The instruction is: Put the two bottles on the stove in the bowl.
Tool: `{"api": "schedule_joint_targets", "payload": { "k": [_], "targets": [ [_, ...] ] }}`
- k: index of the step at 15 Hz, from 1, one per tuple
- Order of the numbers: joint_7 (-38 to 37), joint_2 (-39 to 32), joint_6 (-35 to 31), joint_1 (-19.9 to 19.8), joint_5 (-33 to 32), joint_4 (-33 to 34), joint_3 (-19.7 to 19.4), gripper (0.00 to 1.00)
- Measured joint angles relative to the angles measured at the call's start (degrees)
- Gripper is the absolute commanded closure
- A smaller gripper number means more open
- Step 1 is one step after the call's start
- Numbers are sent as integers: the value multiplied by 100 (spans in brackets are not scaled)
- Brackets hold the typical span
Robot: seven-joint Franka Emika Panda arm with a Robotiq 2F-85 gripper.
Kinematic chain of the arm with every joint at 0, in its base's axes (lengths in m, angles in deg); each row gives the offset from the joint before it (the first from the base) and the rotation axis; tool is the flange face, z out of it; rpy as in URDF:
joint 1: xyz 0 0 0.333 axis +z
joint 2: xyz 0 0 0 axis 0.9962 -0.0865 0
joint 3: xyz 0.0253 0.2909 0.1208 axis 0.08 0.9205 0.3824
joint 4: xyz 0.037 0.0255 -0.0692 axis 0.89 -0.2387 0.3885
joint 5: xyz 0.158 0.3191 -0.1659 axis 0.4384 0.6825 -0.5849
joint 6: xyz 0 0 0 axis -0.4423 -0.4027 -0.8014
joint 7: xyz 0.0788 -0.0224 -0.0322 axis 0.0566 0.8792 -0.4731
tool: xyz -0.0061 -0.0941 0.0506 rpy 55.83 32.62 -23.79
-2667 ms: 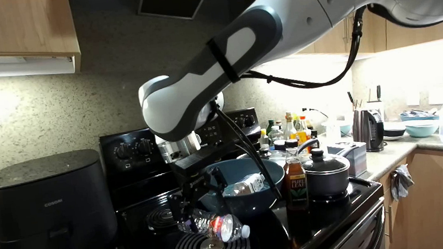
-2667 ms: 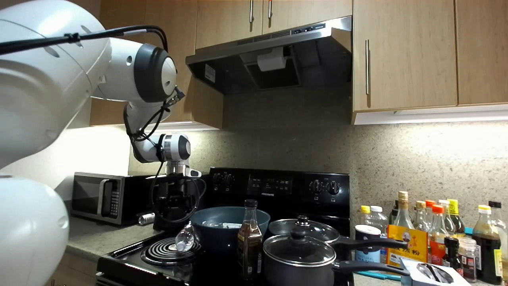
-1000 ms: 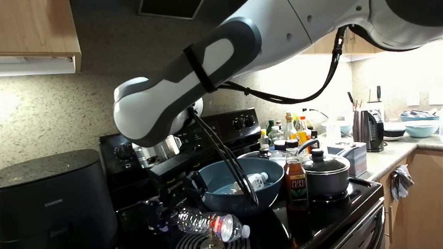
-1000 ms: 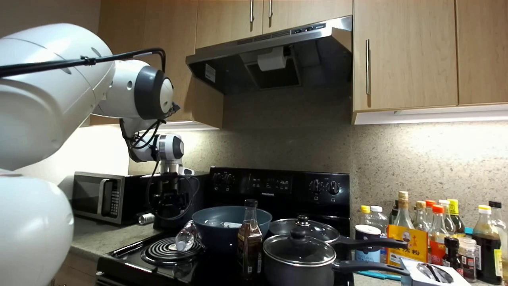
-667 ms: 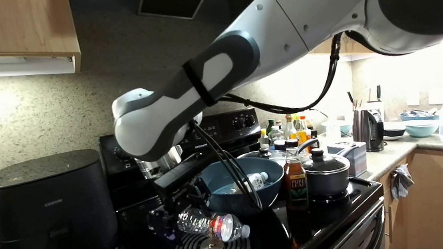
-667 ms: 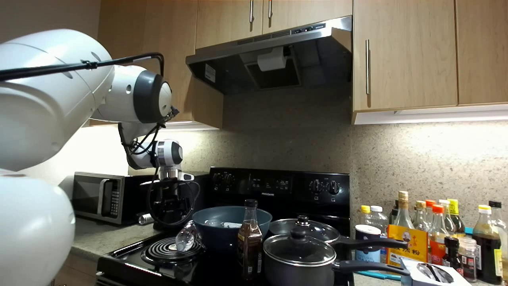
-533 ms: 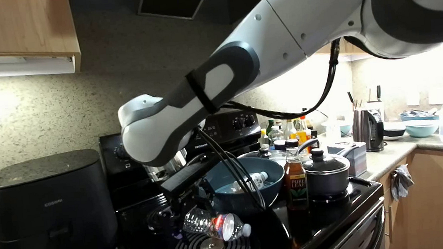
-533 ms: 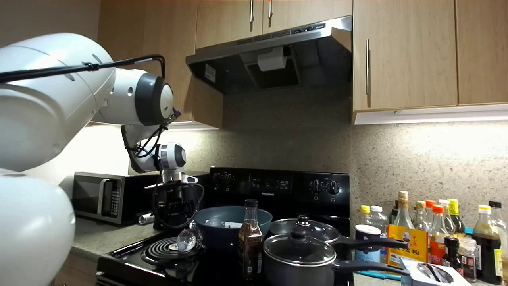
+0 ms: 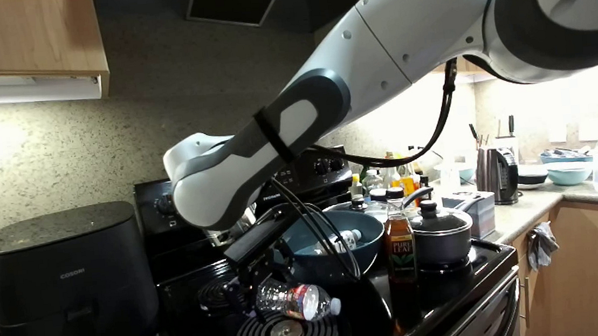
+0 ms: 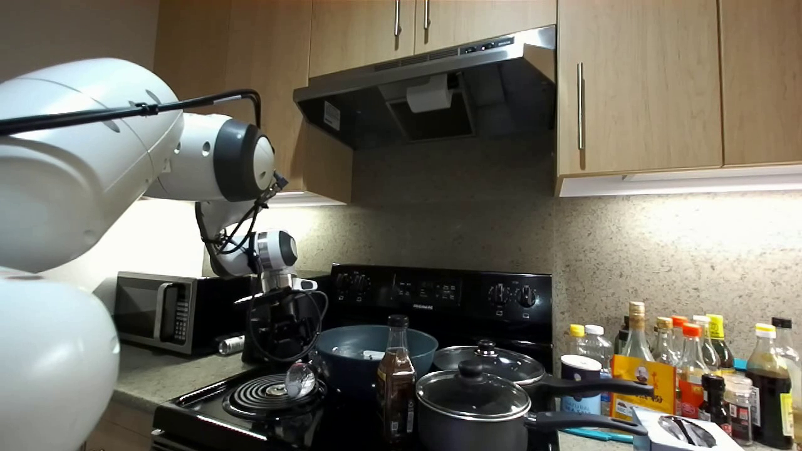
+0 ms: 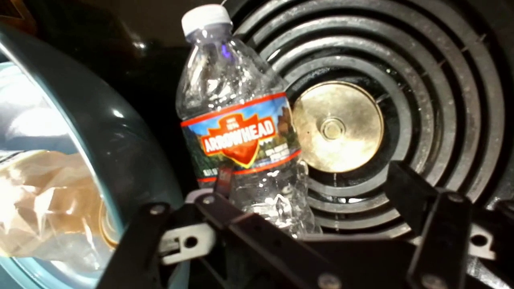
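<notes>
A clear plastic bottle with a red and blue label lies on the stove's front burner, in an exterior view (image 9: pixel 300 300), in an exterior view (image 10: pixel 301 380) and in the wrist view (image 11: pixel 241 132). My gripper (image 11: pixel 311 180) is open around its lower part. The bottle is close to the left finger, which overlaps its side; a gap shows to the right finger. The bottle's base is hidden behind the gripper. The blue bowl (image 9: pixel 371 233) stands beside it, also left in the wrist view (image 11: pixel 132 140). Another clear bottle (image 9: pixel 346 241) lies in the bowl, partly behind cables.
A tea bottle (image 9: pixel 401 251) stands upright right of the bowl. A lidded pot (image 9: pixel 442 239) and a lidded pan (image 10: pixel 485 363) stand near it, handles pointing right. A black air fryer (image 9: pixel 71 285) stands left of the stove. Several sauce bottles (image 10: pixel 689 357) stand on the counter.
My gripper has moved lower and, in the last second, to the right. The labelled bottle has shifted slightly right and turned a little. The bowl and the lidded pan have slid slightly right.
</notes>
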Motion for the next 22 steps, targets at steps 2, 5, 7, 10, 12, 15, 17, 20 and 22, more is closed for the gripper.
{"api": "schedule_joint_targets", "payload": {
  "k": [2,5,7,10,12,15,17,20,22],
  "targets": [
    [-1,-3,31,0,-15,20,-26,49],
    [-1,-2,143,0,-30,93,-69,69],
    [-1,-2,232,-1,-30,148,-95,81],
    [-1,-2,310,-7,-31,199,-137,97],
    [-3,-2,313,-13,-31,216,-153,62],
    [-38,0,313,-13,-31,220,-157,71],
    [-75,3,313,3,-31,226,-154,84],
    [-77,-1,307,5,-31,230,-104,88],
    [-77,-1,307,1,-31,248,-97,98]
  ]
}}
